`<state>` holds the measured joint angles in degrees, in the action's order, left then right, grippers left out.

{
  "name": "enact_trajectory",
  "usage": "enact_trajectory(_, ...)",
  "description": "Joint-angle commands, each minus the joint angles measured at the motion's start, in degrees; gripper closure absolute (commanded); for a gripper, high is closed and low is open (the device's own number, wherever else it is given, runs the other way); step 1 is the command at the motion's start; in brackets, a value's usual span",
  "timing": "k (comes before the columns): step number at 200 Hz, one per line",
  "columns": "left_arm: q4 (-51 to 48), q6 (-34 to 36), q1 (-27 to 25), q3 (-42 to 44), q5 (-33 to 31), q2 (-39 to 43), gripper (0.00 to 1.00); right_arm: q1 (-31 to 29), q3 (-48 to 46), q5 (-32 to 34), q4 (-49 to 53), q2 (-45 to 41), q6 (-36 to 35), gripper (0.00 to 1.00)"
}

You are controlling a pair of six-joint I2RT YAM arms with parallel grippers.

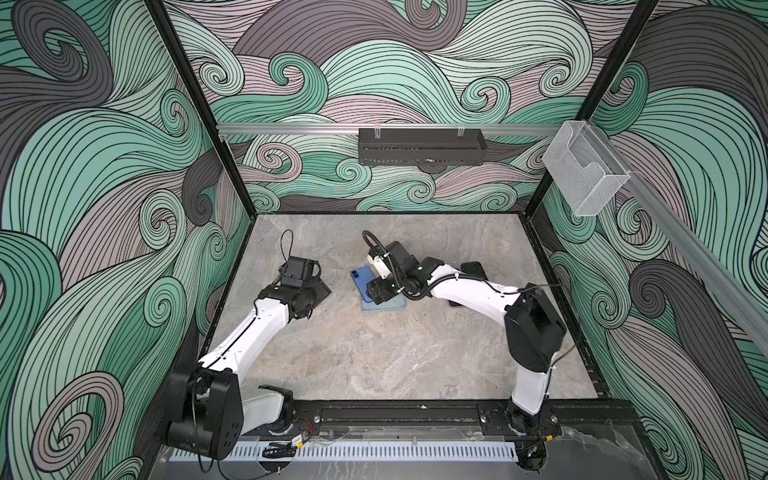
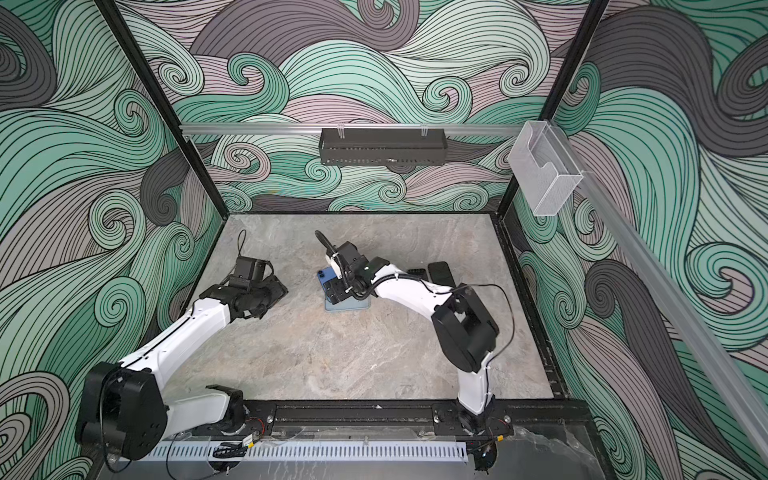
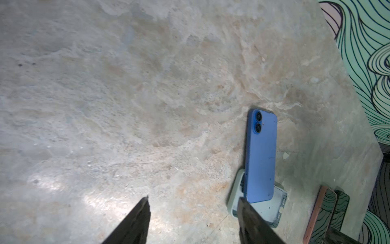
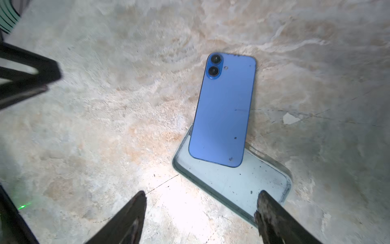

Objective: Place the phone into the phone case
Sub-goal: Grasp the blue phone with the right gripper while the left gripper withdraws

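Blue phone (image 4: 224,109) lies back-up, its lower end propped on the pale translucent phone case (image 4: 242,183). Its camera end appears to rest on the stone-look surface (image 4: 84,126) beyond the case. The phone's long axis crosses the case's long axis at a clear angle, so the phone is not seated.

Right end effector (image 4: 202,196) hangs directly over the case, jaws wide and empty. The phone extends away ahead of its fingertips. Left end effector (image 3: 193,198) stands well apart from the case, jaws also spread and empty. The right arm is nearer.

Judged next step: turn the phone into line with the case. No brand, label or writing is legible.
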<state>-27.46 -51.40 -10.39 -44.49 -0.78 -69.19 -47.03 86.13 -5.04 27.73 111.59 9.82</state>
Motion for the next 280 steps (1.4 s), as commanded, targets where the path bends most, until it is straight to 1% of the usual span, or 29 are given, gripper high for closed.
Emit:
enact_trajectory(1, -0.8, 1.4, 2.0, 1.5, 1.9, 2.8, 0.31, -0.4, 5.1, -1.3, 8.3, 5.1, -2.7, 0.15)
enact_trajectory(51, -0.6, 2.0, 3.4, 4.0, 3.0, 5.4, 0.30, -0.6, 13.5, 2.5, 9.9, 14.2, -4.0, 0.07)
enact_trajectory(73, -0.3, 2.4, 3.8, 4.6, 3.6, 6.0, 0.30, -0.6, 16.5, 4.2, 11.1, 17.1, -4.1, 0.08)
enact_trajectory(110, -0.3, 3.1, 4.3, 5.0, 4.0, 6.2, 0.30, -0.6, 17.9, 7.6, 11.8, 19.6, -3.1, 0.12)
enact_trajectory(139, -0.2, 3.7, 4.7, 5.0, 4.4, 6.1, 0.30, -0.7, 17.5, 7.9, 11.9, 18.6, -3.3, 0.12)
enact_trajectory(163, 0.5, 3.7, 4.8, 5.3, 5.1, 5.5, 0.30, -0.6, 19.4, 8.0, 12.2, 19.3, -3.7, 0.11)
enact_trajectory(186, 0.4, 3.8, 4.9, 4.9, 6.1, 4.7, 0.31, -0.5, 22.9, 6.6, 13.4, 21.4, -3.4, 0.11)
enact_trajectory(210, -0.5, 4.5, 4.9, 4.2, 7.0, 4.3, 0.31, -0.5, 25.0, 4.2, 13.5, 21.8, -2.6, 0.12)
enact_trajectory(225, -0.6, 4.9, 5.0, 4.2, 7.4, 4.1, 0.31, -0.5, 26.3, 4.2, 13.8, 22.1, -2.1, 0.11)
enact_trajectory(256, -0.7, 5.2, 5.2, 4.1, 8.4, 3.9, 0.31, 0.2, 30.9, 5.7, 16.8, 25.5, -1.1, 0.10)
enact_trajectory(280, -1.6, 5.9, 5.3, 3.5, 9.2, 4.1, 0.30, 0.8, 33.4, 4.3, 18.0, 28.3, -0.8, 0.10)
